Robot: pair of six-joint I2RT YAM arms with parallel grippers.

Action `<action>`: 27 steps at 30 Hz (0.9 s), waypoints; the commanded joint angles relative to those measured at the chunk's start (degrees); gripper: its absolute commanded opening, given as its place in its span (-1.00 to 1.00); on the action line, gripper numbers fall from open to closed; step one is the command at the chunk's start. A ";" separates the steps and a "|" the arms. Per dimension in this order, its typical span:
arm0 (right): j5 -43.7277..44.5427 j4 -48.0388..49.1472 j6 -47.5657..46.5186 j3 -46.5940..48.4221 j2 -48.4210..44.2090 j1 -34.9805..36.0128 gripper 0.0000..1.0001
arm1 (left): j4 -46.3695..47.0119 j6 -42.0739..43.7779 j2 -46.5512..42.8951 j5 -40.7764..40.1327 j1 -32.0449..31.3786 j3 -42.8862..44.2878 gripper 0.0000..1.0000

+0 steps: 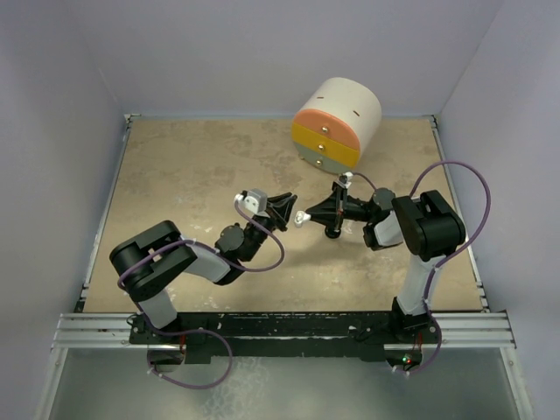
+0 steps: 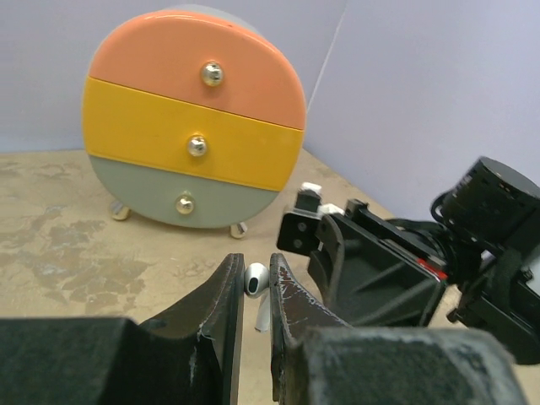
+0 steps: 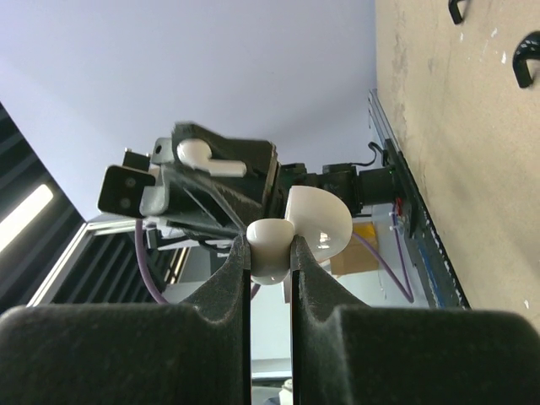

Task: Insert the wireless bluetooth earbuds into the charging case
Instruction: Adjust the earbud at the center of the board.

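Your left hand (image 2: 256,263) is clamping one earbud (image 2: 255,280) between nearly closed fingers, while your right hand (image 3: 270,253) is gripping the open white charging case (image 3: 316,219). You should be aligning the stem with its socket and easing in slowly.

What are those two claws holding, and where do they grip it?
The left end effector pinches a white earbud by its rounded head; the right end effector squeezes the small white open case across its body.
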 commanded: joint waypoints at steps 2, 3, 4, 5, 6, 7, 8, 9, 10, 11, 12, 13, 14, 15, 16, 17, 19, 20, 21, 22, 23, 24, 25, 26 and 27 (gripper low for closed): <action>-1.08 45.10 -2.37 -2.35 -1.98 0.25 -1.00 | 11.37 -4.67 -1.06 -4.24 1.48 -1.60 -1.00; -1.14 45.06 -2.72 -2.65 -2.02 0.25 -1.00 | 11.32 -5.65 -1.31 -4.45 1.57 -2.16 -1.00; -1.08 45.06 -3.13 -2.96 -1.94 0.25 -1.00 | 11.36 -6.46 -1.57 -4.63 1.60 -2.71 -1.00; -1.03 45.06 -3.47 -3.16 -1.93 0.25 -1.00 | 11.37 -7.28 -1.86 -4.60 1.58 -3.07 -1.00; -1.10 45.06 -3.79 -3.31 -1.91 0.25 -1.00 | 11.37 -7.88 -2.11 -4.45 1.58 -3.37 -1.00; -1.07 45.06 -4.05 -3.33 -1.85 0.25 -1.00 | 11.32 -8.43 -2.11 -4.10 1.58 -3.41 -1.00; -0.87 45.06 -4.19 -3.28 -1.72 0.25 -1.00 | 11.36 -8.74 -2.11 -3.54 1.58 -3.17 -1.00; -0.78 45.07 -4.36 -3.10 -1.55 0.25 -1.00 | 11.33 -9.01 -1.90 -3.06 1.58 -2.84 -1.00; -0.64 45.08 -4.44 -2.90 -1.36 0.25 -1.00 | 11.32 -9.28 -1.71 -2.60 1.58 -2.41 -1.00; -0.62 45.09 -4.40 -2.54 -1.12 0.25 -1.00 | 11.34 -9.75 -1.50 -2.16 1.58 -1.92 -1.00; -0.56 45.10 -4.42 -2.33 -0.86 0.25 -1.00 | 11.37 -10.18 -1.36 -1.68 1.58 -1.38 -1.00; -0.49 45.14 -4.41 -2.01 -0.66 0.25 -1.00 | 11.33 -10.47 -1.10 -1.08 1.62 -0.85 -1.00; -0.56 45.10 -4.40 -1.70 -0.52 0.20 -1.00 | 11.37 -10.70 -0.81 -0.63 1.59 -0.26 -1.00; -0.58 45.06 -4.40 -1.46 -0.45 0.25 -1.00 | 11.32 -10.80 -0.56 -0.59 1.58 0.08 -1.00; -0.72 45.01 -4.40 -1.29 -0.40 0.25 -1.00 | 11.33 -10.98 -0.19 -1.17 1.60 0.26 -1.00; -0.83 44.93 -4.36 -1.36 -0.38 0.25 -1.00 | 11.37 -11.13 0.34 -1.99 1.58 0.35 -1.00; -1.39 44.66 -4.62 -1.92 -0.43 0.23 -1.00 | 11.33 -11.45 1.62 -3.25 1.59 -0.21 -1.00; -1.60 44.54 -4.90 -2.37 -0.42 0.17 -1.00 | 11.37 -11.73 2.30 -3.65 1.59 -0.56 -1.00; -1.91 44.45 -5.26 -2.82 -0.44 0.17 -1.00 | 11.37 -12.35 3.37 -4.15 1.66 -1.01 -1.00; -2.05 44.44 -5.66 -3.35 -0.50 0.17 -1.00 | 11.36 -12.85 4.16 -4.55 1.67 -1.56 -1.00; -2.19 44.44 -6.05 -3.88 -0.44 0.17 -1.00 | 11.37 -13.59 4.75 -4.92 1.67 -1.99 -1.00; -2.42 44.44 -6.59 -4.39 -0.52 0.17 -1.00 | 11.37 -14.39 5.31 -5.20 1.67 -2.53 -1.00; -2.59 44.44 -7.10 -4.88 -0.51 0.17 -1.00 | 11.37 -15.05 5.62 -5.17 1.72 -2.92 -1.00; -2.79 44.44 -7.57 -5.27 -0.38 0.09 -1.00 | 11.37 -15.44 6.05 -4.93 1.68 -3.24 -1.00; -2.98 44.44 -8.10 -5.66 -0.29 0.08 -1.00 | 11.29 -15.84 6.25 -4.76 1.67 -3.51 -1.00</action>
